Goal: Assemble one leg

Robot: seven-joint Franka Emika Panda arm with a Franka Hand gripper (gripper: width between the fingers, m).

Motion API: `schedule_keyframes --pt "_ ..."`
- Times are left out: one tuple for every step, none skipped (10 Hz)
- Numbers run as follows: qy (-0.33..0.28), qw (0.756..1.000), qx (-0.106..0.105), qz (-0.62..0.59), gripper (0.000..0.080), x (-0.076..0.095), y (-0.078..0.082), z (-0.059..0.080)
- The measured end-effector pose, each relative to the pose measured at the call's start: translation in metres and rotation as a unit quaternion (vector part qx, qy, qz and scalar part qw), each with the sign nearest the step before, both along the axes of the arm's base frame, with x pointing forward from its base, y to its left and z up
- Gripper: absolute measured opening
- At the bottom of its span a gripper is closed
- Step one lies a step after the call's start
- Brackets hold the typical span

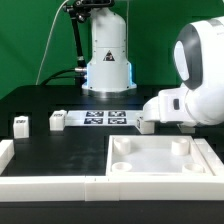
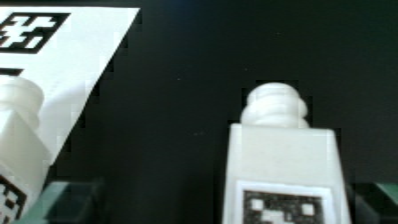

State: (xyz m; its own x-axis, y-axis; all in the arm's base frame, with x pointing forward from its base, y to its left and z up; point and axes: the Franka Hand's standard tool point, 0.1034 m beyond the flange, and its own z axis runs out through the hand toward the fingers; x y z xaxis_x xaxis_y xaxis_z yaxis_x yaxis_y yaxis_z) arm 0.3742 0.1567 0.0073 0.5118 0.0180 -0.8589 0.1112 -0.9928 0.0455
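Observation:
A leg [image 2: 285, 150] lies on the black table between my fingers, with its peg end pointing away and its marker tag towards the wrist. My gripper [image 2: 221, 202] is open around it. One dark fingertip [image 2: 68, 203] stands well apart from it, and the other fingertip [image 2: 372, 197] is close beside it. A second leg [image 2: 18, 125] lies beside it, at the edge of the marker board [image 2: 68, 55]. In the exterior view my gripper [image 1: 150, 122] is low on the table at the right of the marker board [image 1: 107, 117]. Two more legs [image 1: 22, 124] [image 1: 57, 120] lie at the left.
The large white tray-like piece [image 1: 160, 158] with corner sockets lies at the front right. A white U-shaped fence [image 1: 12, 152] runs along the left, front and right. The robot's base [image 1: 107, 55] stands at the back.

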Motion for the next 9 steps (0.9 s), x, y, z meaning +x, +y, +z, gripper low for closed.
schedule_keyframes --pt "0.0 1.0 0.0 0.0 0.052 0.0 0.0 0.0" --pt "0.0 1.0 0.0 0.0 0.0386 0.0 0.0 0.0" --pt "0.0 1.0 0.0 0.0 0.0386 0.0 0.0 0.0" --pt "0.0 1.0 0.0 0.0 0.0285 -0.0001 0.0 0.0" --pt "0.0 1.0 0.0 0.0 0.0285 0.0 0.0 0.0" --pt "0.0 1.0 0.0 0.0 0.0285 0.0 0.0 0.0" --pt "0.0 1.0 0.0 0.0 0.0285 0.0 0.0 0.0" --pt "0.0 1.0 0.0 0.0 0.0285 0.0 0.0 0.0" --pt "0.0 1.0 0.0 0.0 0.0285 0.0 0.0 0.0"
